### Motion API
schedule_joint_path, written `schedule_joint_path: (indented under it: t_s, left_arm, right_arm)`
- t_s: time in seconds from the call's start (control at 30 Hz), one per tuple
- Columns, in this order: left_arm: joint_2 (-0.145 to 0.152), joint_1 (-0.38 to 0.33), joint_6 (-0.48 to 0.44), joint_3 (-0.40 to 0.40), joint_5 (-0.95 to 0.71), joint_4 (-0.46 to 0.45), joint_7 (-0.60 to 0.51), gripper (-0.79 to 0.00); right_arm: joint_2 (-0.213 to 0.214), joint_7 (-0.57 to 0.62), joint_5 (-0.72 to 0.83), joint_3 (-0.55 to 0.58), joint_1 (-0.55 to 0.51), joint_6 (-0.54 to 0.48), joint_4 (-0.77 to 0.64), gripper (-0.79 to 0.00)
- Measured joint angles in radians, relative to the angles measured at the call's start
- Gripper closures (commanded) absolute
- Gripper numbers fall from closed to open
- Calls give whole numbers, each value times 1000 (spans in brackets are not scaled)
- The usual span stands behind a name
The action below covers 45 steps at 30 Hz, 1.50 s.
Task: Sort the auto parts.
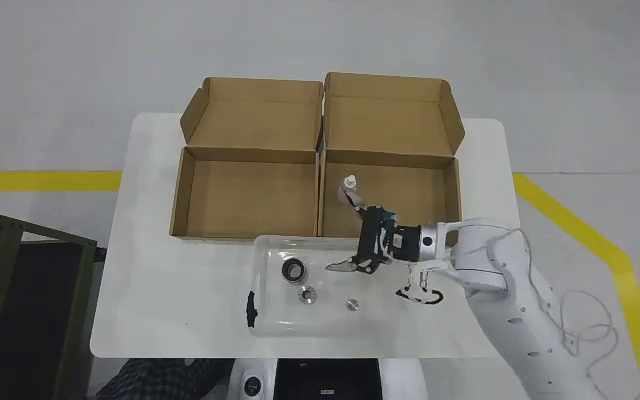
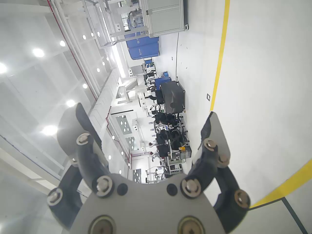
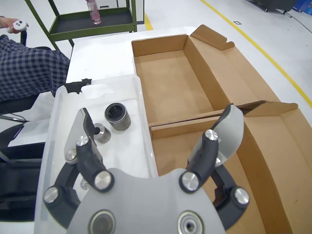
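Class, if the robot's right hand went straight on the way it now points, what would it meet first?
Most likely the cardboard wall between the left box and right box, beside the tray rim. The right hand hangs open above them; depth is unclear, so it might pass over.

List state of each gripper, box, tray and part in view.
left gripper: open, empty
right gripper: open, empty, over tray edge
left box: open, empty
right box: open, small white object inside
tray: holds three parts
bearing: on end, in tray
small cylinder: on end, in tray
third part: in tray, pose unclear
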Motion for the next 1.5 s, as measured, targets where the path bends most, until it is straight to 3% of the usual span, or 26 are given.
schedule_joint_path:
  t_s: [0.6,0.77,0.83,1.1,1.5]
  left_arm:
    - [0,0,0,0,0,0,0,-785]
    - [0,0,0,0,0,0,0,-785]
    - [0,0,0,0,0,0,0,-785]
    - [0,0,0,0,0,0,0,-785]
    - [0,0,0,0,0,0,0,-785]
  right_arm:
    - [52,131,-126,24,-208,-90,-152,-785]
    - [60,143,-173,10,-219,-109,-152,-785]
    - [63,142,-190,7,-218,-107,-150,-717]
    - [71,130,-265,-8,-204,-83,-129,-640]
    - [81,170,-352,-65,-168,-103,-132,-610]
